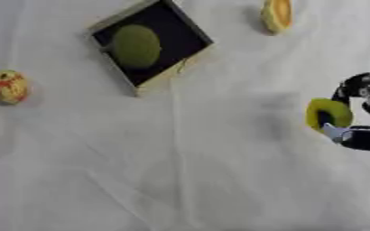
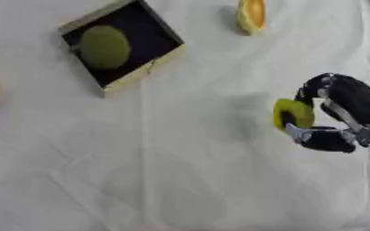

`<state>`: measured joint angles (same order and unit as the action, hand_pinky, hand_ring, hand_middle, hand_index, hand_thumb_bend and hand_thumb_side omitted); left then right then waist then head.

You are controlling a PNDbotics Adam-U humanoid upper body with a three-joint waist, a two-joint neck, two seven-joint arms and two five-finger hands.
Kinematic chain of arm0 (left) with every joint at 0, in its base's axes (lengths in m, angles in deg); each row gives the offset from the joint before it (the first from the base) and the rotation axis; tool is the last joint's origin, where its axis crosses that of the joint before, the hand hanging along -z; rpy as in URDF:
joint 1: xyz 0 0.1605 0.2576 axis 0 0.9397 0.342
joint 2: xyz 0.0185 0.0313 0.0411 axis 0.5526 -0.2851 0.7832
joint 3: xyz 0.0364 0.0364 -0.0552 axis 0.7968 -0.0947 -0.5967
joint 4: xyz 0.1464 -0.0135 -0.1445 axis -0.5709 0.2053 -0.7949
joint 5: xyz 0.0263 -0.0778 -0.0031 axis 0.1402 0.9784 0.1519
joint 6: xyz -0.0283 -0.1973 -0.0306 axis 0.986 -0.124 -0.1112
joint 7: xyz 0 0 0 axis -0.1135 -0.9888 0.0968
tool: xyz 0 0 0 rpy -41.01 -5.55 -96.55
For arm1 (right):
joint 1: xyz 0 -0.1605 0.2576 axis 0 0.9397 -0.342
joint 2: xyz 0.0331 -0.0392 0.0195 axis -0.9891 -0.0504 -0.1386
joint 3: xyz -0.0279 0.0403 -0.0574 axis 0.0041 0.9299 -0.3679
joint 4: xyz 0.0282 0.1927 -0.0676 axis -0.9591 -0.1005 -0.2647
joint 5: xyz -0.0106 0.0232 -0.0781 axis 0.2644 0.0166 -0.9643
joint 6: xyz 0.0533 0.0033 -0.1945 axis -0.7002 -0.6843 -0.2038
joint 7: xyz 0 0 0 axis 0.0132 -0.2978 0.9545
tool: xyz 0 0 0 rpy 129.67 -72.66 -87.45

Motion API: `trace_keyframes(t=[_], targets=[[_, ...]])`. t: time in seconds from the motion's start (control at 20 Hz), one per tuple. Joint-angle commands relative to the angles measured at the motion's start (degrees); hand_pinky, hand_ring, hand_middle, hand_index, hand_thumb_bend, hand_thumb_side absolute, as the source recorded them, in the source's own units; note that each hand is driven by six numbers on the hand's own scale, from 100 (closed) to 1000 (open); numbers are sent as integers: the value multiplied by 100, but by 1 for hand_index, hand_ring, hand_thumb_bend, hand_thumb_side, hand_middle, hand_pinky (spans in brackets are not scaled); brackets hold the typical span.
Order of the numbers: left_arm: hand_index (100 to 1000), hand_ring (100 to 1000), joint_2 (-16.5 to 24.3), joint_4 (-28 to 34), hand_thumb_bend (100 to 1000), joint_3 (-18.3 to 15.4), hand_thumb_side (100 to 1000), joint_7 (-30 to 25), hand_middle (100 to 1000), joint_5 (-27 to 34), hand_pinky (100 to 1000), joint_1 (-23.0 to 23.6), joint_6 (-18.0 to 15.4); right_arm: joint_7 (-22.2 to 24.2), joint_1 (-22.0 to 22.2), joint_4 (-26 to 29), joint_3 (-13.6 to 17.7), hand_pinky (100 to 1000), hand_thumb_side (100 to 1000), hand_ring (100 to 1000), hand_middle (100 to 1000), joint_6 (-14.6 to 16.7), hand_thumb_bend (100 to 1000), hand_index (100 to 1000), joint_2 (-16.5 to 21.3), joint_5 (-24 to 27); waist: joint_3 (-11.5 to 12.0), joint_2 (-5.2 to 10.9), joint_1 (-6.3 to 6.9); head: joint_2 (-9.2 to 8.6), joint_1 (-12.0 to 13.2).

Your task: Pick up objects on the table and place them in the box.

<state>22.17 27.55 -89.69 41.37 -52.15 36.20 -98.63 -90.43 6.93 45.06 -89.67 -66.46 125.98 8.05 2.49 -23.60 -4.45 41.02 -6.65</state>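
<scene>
Black fingers of the right hand [image 2: 330, 131] curl round a yellow-green fruit slice [image 2: 292, 113] above the white-clothed bench [image 2: 180, 171] — well apart from the box [image 1: 150, 45], which holds a green fruit [image 1: 135, 46]; an orange-yellow piece [image 1: 276, 14] and a red-yellow fruit [image 1: 8, 86] lie outside.

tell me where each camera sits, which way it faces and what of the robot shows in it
Left eye view: in the head, looking down on the white cloth; only the right hand shows at the right edge, curled round a yellow-green piece.
Right eye view: beside it, same downward look; more of that hand shows.
Both share the box holding a green fruit, the orange-yellow piece at the top and the red-yellow fruit at the left.
</scene>
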Motion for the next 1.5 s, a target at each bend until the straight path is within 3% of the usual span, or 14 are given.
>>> trace_keyframes(t=[0.05, 0.15, 0.35, 0.75, 1.15, 1.5], targets=[[829, 771, 72, 115, 100, -14, 572, -7, 741, 36, 721, -22, 10, -8, -95, 131, 130, 804, 404, 616, 398, 215, 100, 529, 298, 294, -11, 249, -42, -33, 10], [829, 771, 73, 115, 100, -14, 572, -6, 741, 47, 722, -17, 14, 20, -178, 132, 146, 807, 372, 637, 432, 309, 100, 562, 346, 446, -12, 274, -58, -35, 11], [831, 770, 77, 115, 100, -12, 574, -8, 742, 72, 722, -16, 18, 43, -335, 133, 150, 806, 402, 663, 467, 328, 100, 602, 440, 578, 1, 300, -83, -47, 9], [832, 770, 95, 115, 100, -1, 572, -41, 742, 104, 723, -21, 13, -248, -827, 133, 108, 809, 371, 700, 509, 187, 100, 655, 638, 778, 47, 296, -105, -46, -26], [832, 771, 139, 115, 100, 46, 571, -102, 742, 126, 722, -49, 4, -197, -1757, 133, -99, 811, 383, 758, 585, 56, 100, 736, 869, 857, 150, 225, -124, -124, -152], [832, 771, 187, 115, 100, 124, 569, -190, 743, 173, 722, -151, -8, 241, -2918, 131, -429, 827, 359, 785, 610, -322, 100, 763, 692, 1013, 364, 183, -188, -181, -352]])
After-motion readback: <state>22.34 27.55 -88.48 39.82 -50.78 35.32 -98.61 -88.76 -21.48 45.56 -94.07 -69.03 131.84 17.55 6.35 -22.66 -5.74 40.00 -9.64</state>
